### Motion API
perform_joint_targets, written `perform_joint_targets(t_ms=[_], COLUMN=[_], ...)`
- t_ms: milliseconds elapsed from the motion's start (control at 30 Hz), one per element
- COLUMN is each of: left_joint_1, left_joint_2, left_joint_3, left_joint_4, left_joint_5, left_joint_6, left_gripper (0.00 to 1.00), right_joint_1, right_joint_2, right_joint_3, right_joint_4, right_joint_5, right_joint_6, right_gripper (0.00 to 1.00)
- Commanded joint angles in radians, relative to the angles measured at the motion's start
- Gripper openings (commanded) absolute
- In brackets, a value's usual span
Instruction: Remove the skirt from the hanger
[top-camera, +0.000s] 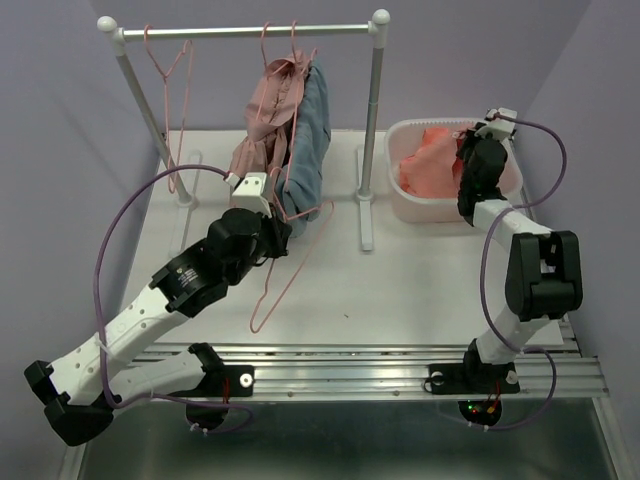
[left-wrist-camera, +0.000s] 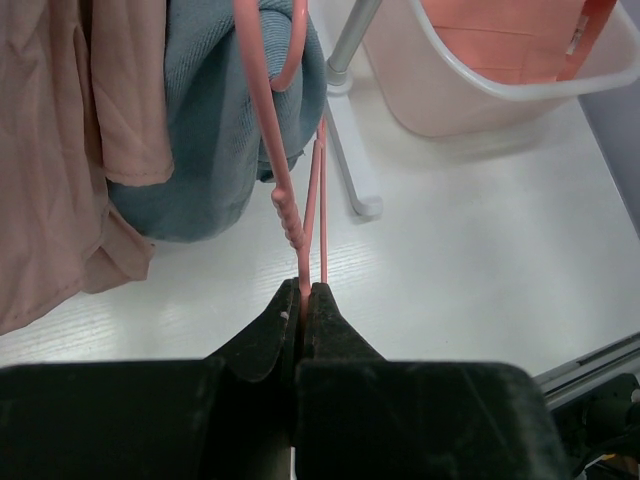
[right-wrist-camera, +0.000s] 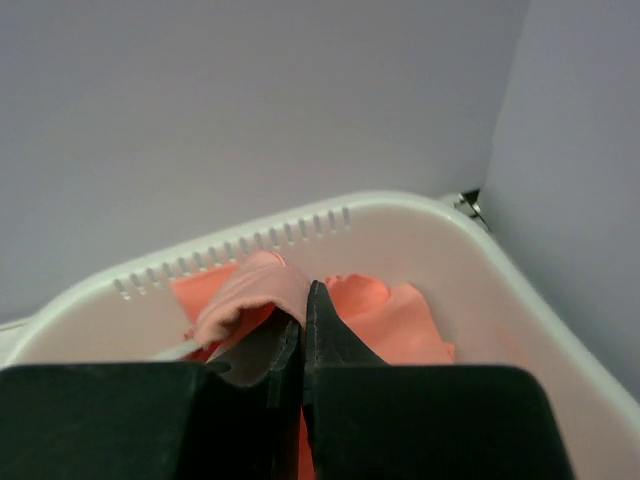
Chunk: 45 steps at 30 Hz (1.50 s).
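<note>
My left gripper (top-camera: 283, 238) is shut on the thin wire of a pink hanger (top-camera: 290, 270), whose lower end hangs in the air above the table. In the left wrist view the wire (left-wrist-camera: 283, 200) runs straight into the closed jaws of the gripper (left-wrist-camera: 305, 290). The orange skirt (top-camera: 428, 160) lies in the white basket (top-camera: 440, 215) at the right. My right gripper (top-camera: 465, 152) is over the basket. In the right wrist view it (right-wrist-camera: 304, 295) is shut on a fold of the orange skirt (right-wrist-camera: 250, 290), inside the basket (right-wrist-camera: 400, 215).
A white clothes rack (top-camera: 250, 32) stands at the back, its right post (top-camera: 372, 130) next to the basket. A blue garment (top-camera: 308, 140) and a beige-pink garment (top-camera: 265, 110) hang from it beside my left gripper. An empty pink hanger (top-camera: 170, 80) hangs at the left.
</note>
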Motion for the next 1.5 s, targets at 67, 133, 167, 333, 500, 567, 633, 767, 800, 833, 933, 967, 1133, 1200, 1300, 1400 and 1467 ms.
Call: perform_joint_targets(t_ms=[67, 133, 167, 333, 500, 567, 633, 767, 800, 833, 933, 967, 1133, 1200, 1300, 1400, 1467], left_joint_1=[-0.003, -0.003, -0.002, -0.003, -0.003, -0.003, -0.003, -0.003, -0.003, -0.003, -0.003, -0.002, -0.003, -0.005, -0.006, -0.026, -0.032], left_joint_2=[-0.003, -0.007, -0.011, -0.011, -0.019, -0.017, -0.02, -0.023, -0.025, -0.029, -0.048, -0.054, -0.04, -0.002, 0.082, 0.183, 0.259], left_joint_3=[0.022, 0.023, 0.026, 0.031, 0.056, 0.069, 0.083, 0.135, 0.166, 0.178, 0.217, 0.224, 0.269, 0.324, 0.391, 0.477, 0.539], left_joint_4=[0.059, 0.059, 0.059, 0.056, 0.017, -0.005, -0.002, 0.003, 0.003, 0.006, 0.024, 0.024, 0.035, 0.058, 0.101, 0.124, 0.122], left_joint_5=[0.019, 0.03, 0.041, 0.045, -0.024, -0.073, -0.094, -0.117, -0.12, -0.114, -0.068, -0.05, -0.019, -0.007, -0.036, -0.109, -0.151], left_joint_6=[0.039, 0.048, 0.053, 0.059, 0.035, 0.027, 0.03, 0.036, 0.044, 0.05, 0.068, 0.071, 0.081, 0.105, 0.16, 0.209, 0.248], left_gripper=[0.0, 0.0, 0.0, 0.0, 0.0, 0.0, 0.0, 0.0, 0.0, 0.0, 0.0, 0.0, 0.0, 0.0, 0.0, 0.0, 0.0], right_joint_1=[0.007, 0.007, 0.007, 0.007, 0.007, 0.007, 0.007, 0.007, 0.007, 0.007, 0.007, 0.007, 0.007, 0.007, 0.007, 0.007, 0.007], right_joint_2=[0.094, 0.141, 0.158, 0.171, 0.079, 0.048, 0.002, -0.062, -0.088, -0.102, -0.153, -0.165, -0.217, -0.237, -0.265, -0.289, -0.315], right_joint_3=[0.014, 0.058, 0.087, 0.204, 0.212, 0.21, 0.195, 0.18, 0.172, 0.166, 0.143, 0.137, 0.098, 0.082, 0.056, 0.026, 0.014], right_joint_4=[-0.047, -0.147, -0.19, -0.367, -0.437, -0.474, -0.477, -0.511, -0.516, -0.516, -0.519, -0.519, -0.517, -0.517, -0.517, -0.519, -0.528], right_joint_5=[0.158, 0.167, 0.173, 0.233, 0.129, 0.109, 0.091, 0.054, 0.036, 0.026, 0.011, 0.006, -0.029, -0.049, -0.074, -0.098, -0.104], right_joint_6=[0.063, 0.07, 0.076, 0.098, 0.098, 0.112, 0.121, 0.139, 0.144, 0.153, 0.176, 0.178, 0.193, 0.202, 0.233, 0.244, 0.247], right_gripper=[0.01, 0.01, 0.08, 1.0, 1.0, 1.0, 1.0, 1.0, 1.0, 1.0, 1.0, 1.0, 1.0, 1.0, 1.0, 1.0, 1.0])
